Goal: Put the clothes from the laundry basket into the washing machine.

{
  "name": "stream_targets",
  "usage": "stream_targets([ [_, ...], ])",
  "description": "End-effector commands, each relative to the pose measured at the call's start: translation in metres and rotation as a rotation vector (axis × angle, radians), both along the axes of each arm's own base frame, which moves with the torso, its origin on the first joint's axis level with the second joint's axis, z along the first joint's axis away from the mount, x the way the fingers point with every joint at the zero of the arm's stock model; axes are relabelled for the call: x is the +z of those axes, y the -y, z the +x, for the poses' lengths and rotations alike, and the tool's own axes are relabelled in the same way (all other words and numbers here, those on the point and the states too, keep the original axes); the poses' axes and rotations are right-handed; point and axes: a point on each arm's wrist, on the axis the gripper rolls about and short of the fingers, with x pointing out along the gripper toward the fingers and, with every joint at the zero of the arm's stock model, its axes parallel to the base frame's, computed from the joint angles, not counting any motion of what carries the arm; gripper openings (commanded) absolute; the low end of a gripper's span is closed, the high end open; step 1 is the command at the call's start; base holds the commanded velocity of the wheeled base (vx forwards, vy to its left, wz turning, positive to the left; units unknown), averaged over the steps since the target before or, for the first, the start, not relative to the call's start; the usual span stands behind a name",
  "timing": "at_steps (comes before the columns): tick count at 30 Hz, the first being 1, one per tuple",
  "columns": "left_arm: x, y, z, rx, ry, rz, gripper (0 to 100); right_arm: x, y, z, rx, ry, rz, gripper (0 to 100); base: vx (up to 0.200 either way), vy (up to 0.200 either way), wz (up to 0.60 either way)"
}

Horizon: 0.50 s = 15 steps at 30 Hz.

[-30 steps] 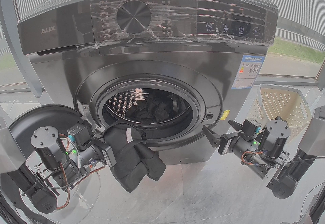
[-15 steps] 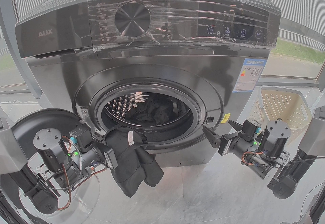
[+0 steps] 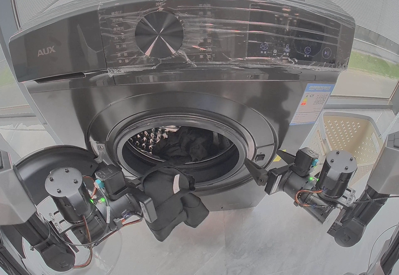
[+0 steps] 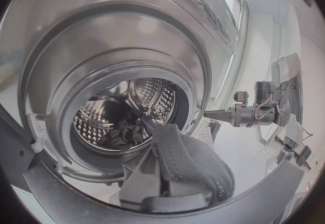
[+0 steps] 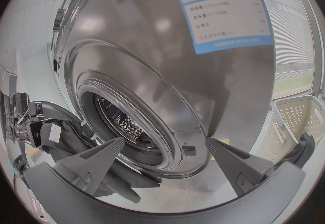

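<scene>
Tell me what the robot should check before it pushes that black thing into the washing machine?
1. Door open: ok, swung to the left.
2. Left gripper shut on black garment: ok.
3. Garment inside drum: not ok, it hangs outside, at the lower rim.
4. Room in drum: ok, dark clothes lie low.
5. Right gripper out of the way: ok, open, right of the opening.

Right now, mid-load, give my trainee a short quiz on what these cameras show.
1. True or false: the right pincer is open and empty.
2. The left pincer holds: A a white towel, B a black garment, C nothing.
3. Fill in: dark clothes already lie in the washing machine's ____.
Key: 1 true; 2 B; 3 drum.
</scene>
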Motion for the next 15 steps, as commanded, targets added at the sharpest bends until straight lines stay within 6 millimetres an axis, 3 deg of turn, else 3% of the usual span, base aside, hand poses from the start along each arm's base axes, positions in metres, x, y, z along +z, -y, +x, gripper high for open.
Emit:
stream_targets([
  [1, -0.006, 0.022, 0.011, -0.046, 0.007, 0.001, 0, 0.004, -0.002, -0.006, 0.020, 0.010, 0.004, 100, 0.000, 0.000, 0.00],
  [9, -0.027, 0.044, 0.043, -0.051, -0.017, -0.001, 0, 0.007, -0.007, -0.017, 0.062, 0.017, 0.006, 100, 0.000, 0.000, 0.00],
  [13, -0.042, 0.052, 0.069, -0.020, -0.015, 0.001, 0, 0.007, -0.008, -0.018, 0.066, 0.014, 0.004, 100, 0.000, 0.000, 0.00],
  [15, -0.045, 0.056, 0.092, 0.007, 0.014, -0.024, 0, 0.006, -0.009, -0.020, 0.072, 0.010, 0.002, 100, 0.000, 0.000, 0.00],
])
